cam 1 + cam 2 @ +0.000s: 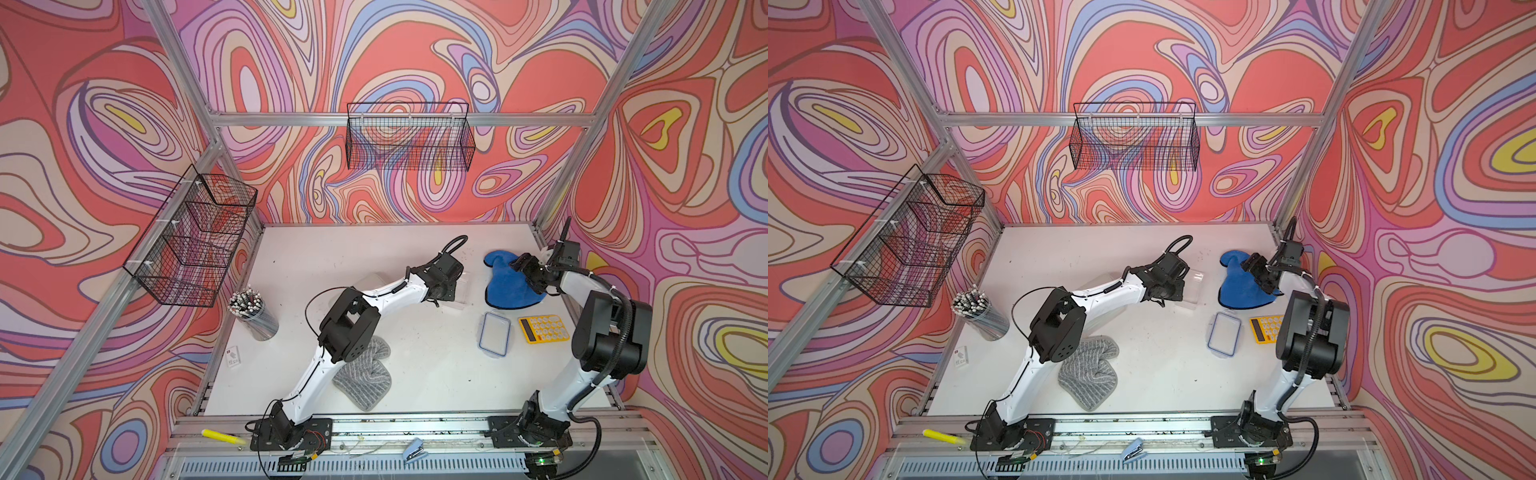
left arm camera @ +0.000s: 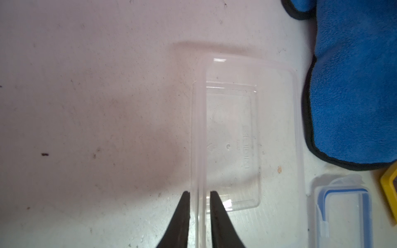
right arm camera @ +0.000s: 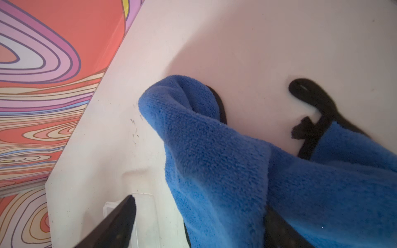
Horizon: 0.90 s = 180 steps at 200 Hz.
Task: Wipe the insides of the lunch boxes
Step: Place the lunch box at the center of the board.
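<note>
The small clear lunch box (image 2: pixel 232 128) lies open side up on the white table, left of the blue cloth (image 2: pixel 354 85). My left gripper (image 2: pixel 199 192) straddles one long wall of it, one finger inside and one outside, with a thin gap on each side. In both top views the left wrist covers most of this box (image 1: pixel 463 291) (image 1: pixel 1194 286). A larger clear lunch box (image 1: pixel 376 279) shows faintly behind the left forearm. My right gripper (image 3: pixel 199 206) stands wide open over the blue cloth (image 1: pixel 507 286), which bunches up between its fingers.
A blue-rimmed lid (image 1: pixel 494 334) and a yellow calculator (image 1: pixel 543 328) lie in front of the blue cloth. A grey striped cloth (image 1: pixel 365 374) sits under the left elbow. A cup of pencils (image 1: pixel 253 311) stands at the left. Wire baskets (image 1: pixel 409 137) hang on the walls.
</note>
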{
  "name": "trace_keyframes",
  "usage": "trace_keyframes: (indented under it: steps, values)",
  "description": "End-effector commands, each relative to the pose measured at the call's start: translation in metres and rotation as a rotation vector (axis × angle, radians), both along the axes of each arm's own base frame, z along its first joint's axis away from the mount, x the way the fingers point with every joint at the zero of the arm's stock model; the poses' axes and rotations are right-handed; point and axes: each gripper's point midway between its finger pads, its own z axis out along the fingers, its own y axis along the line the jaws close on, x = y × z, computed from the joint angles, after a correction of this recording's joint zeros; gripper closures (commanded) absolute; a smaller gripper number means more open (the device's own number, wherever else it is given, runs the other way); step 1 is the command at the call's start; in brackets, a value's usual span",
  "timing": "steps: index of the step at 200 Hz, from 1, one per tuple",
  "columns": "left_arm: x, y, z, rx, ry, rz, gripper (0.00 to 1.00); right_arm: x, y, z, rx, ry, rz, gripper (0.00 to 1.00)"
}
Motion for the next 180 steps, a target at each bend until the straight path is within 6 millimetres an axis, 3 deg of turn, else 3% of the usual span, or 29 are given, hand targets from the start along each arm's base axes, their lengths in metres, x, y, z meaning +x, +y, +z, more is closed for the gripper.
trace_keyframes:
  steps: [1, 25, 88, 130, 180]
  values:
    - [0.004, 0.001, 0.006, -0.006, 0.002, 0.017, 0.72, -0.002, -0.004, 0.022, -0.063, -0.021, 0.011, 0.02]
    - [0.004, 0.0, 0.011, -0.024, -0.008, 0.011, 0.64, -0.003, 0.001, 0.026, -0.097, -0.006, 0.041, 0.02]
    - [0.004, 0.005, 0.035, -0.067, -0.08, 0.019, 0.32, -0.004, 0.015, 0.039, -0.324, 0.059, 0.093, 0.02]
    - [0.003, 0.014, 0.053, -0.077, -0.133, 0.027, 0.23, 0.003, 0.036, 0.059, -0.38, -0.023, 0.119, 0.02]
    - [0.002, 0.02, 0.07, -0.104, -0.178, 0.035, 0.16, 0.002, 0.042, 0.099, -0.403, -0.21, 0.093, 0.02]
